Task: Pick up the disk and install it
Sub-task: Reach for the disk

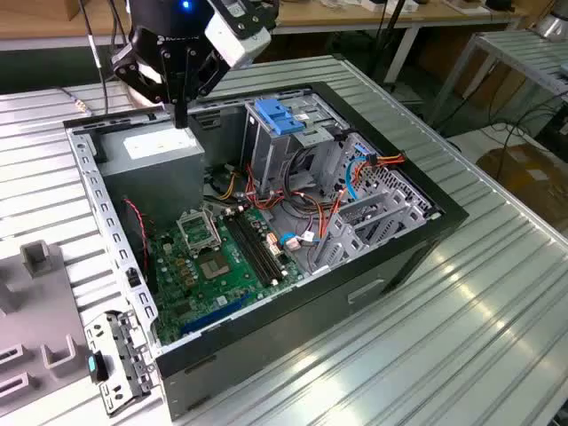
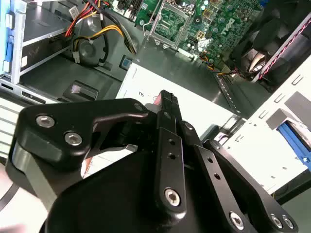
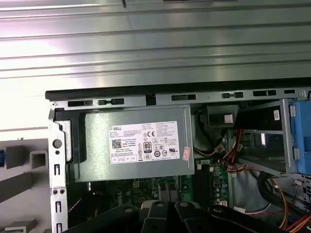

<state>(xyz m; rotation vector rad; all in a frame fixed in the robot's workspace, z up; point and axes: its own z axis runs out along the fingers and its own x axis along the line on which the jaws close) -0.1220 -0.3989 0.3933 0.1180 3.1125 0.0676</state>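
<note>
**Ribbed metal counter point(image 1: 497, 311) carrying an open computer case point(image 1: 448, 217).** A grey fixture point(image 1: 35, 257) stands beside the case at the exterior view's left. My end effector point(image 1: 181, 111) hangs just above the power supply point(image 1: 155, 146), with its fingers drawn together and nothing between them. In the second wrist view it lies over that unit's white sticker point(image 2: 146, 90).

I place the disk point(image 2: 293, 138) only tentatively. A blue strip just outside the case wall, by the fixture, looks to me like one of its side rails, and the rest is hidden. The blue-latched drive cage point(image 1: 280, 120) stands mid-case, with loose cables point(image 1: 330, 213) beside it.

Risks as I judge them from here:
- Any descent would drive the closed fingers into the power supply's lid.
- A low sideways pass toward the fixture could clip the perforated case wall point(image 1: 98, 204).
- The cables by the cage could snag a drive on its way in.
</note>
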